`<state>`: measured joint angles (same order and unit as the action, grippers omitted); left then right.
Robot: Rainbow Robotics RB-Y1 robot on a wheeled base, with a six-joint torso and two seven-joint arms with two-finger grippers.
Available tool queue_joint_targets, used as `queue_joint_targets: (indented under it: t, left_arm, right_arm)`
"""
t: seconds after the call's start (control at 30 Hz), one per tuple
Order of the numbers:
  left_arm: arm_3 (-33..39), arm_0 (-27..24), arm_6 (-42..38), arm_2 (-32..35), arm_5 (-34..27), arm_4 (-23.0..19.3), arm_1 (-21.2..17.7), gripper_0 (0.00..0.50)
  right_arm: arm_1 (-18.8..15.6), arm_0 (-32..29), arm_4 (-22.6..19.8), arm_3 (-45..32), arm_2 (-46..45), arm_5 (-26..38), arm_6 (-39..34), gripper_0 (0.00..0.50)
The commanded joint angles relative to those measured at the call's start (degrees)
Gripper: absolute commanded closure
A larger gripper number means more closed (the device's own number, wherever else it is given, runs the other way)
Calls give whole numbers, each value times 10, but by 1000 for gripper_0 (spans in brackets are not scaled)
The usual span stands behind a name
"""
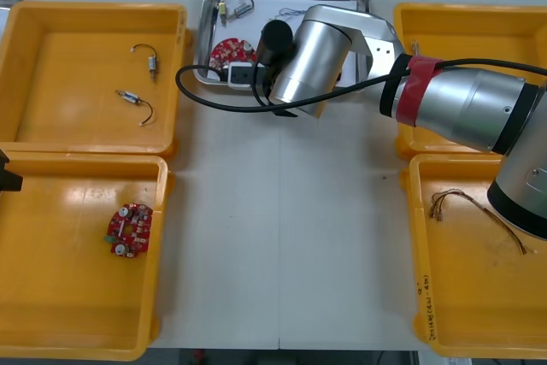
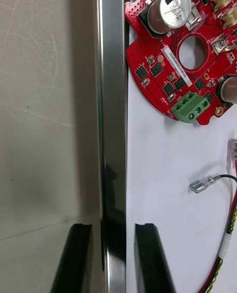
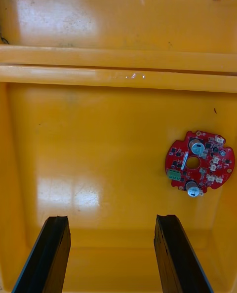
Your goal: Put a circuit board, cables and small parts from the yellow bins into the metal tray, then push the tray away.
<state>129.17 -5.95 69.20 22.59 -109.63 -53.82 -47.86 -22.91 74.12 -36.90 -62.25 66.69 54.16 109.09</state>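
Right arm: reaching in from my right, silver forearm with a red band, the wrist angled down behind the pincer.
Right gripper: black fingers set close, one on each side of the metal tray rim, which sits loosely between them.
Left arm: parked, only a dark tip at the edge.
Left gripper: pointing down, fingers spread wide, nothing between them.
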Motion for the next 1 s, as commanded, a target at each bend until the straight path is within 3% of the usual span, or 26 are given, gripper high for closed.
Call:
queue_joint_targets:
  t: [0.03,0.23,0.43,0.83,1.0]
  left_arm:
    - [15,-12,23,16,-4,-4,-17,0]
    - [15,-12,23,16,-4,-4,-17,0]
    - [15,-12,23,16,-4,-4,-17,0]
    - [15,-12,23,16,-4,-4,-17,0]
    - [15,-12,23,16,-4,-4,-17,0]
  right_arm:
    - [-2,35,-4,4,3,-9,24,0]
    - [-2,36,-22,4,1,-5,27,0]
    - [-2,35,-44,-22,-42,67,17,0]
    - [-2,-69,-43,-190,-272,322,-5,0]
    - [-2,-133,-8,-293,-366,454,-58,0]
